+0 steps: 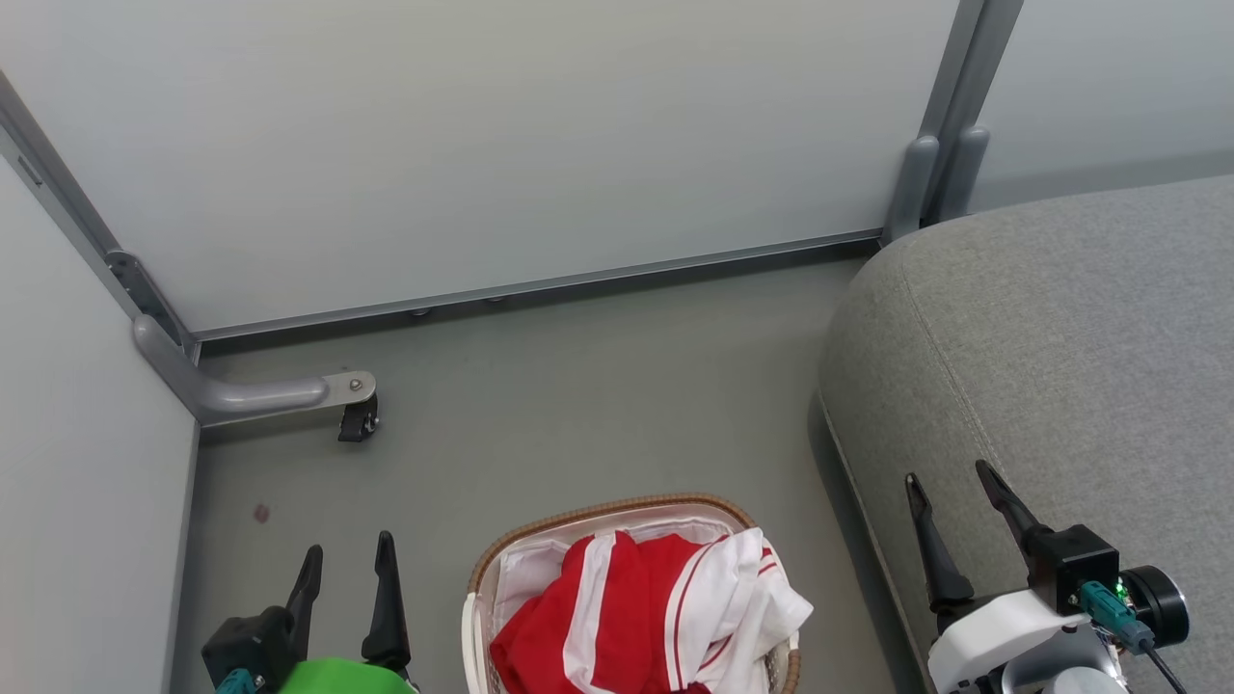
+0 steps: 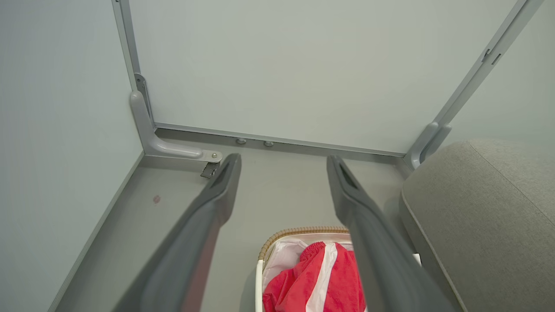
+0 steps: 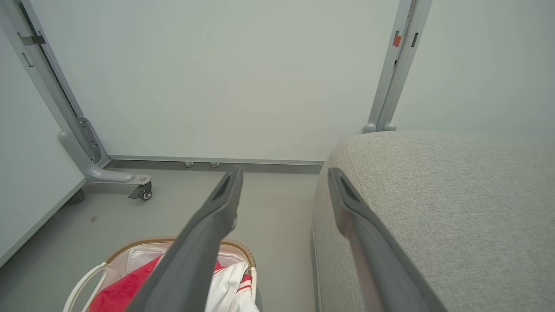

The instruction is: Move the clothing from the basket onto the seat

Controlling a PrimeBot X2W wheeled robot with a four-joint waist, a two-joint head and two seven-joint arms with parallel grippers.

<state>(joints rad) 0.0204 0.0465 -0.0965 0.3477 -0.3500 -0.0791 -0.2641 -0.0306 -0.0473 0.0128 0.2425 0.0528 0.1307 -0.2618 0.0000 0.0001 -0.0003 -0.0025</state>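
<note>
- Clothing (image 1: 636, 617) lies heaped in the basket (image 1: 603, 508): red cloth with white stripes is bunched against a white, red-trimmed piece that spills over the rim on the side nearer the seat (image 1: 1060, 337).
- No garment lies on the seat's grey cushion where it shows, so the task looks to be at its very start.
- The basket stands on the floor (image 1: 578, 386) near the seat's rounded front edge, with a strip of floor between them. That closeness probably keeps the carry short.
- The seat rises on the robot's right, and pale partition panels (image 1: 482, 145) close off the space ahead and to the left.
- The left fingers (image 1: 388, 607) hang low to the left of the basket, clear of its rim and pointing toward the far panel. They are spread wide, grasping nothing and touching nothing.
- The right fingers (image 1: 933, 549) hover above the seat's near edge. They are likewise spread wide and empty, with no contact with the fabric that I can make out.
- With one arm on each side of the basket and both released, this reads as a waiting pose before the first reach.
- My guess is that one set of fingers must tip downward into the heap.
- The pile is loose and will drape when raised, so a shallow pinch may lift only one layer or drag the white liner (image 1: 525, 569) along.
</note>
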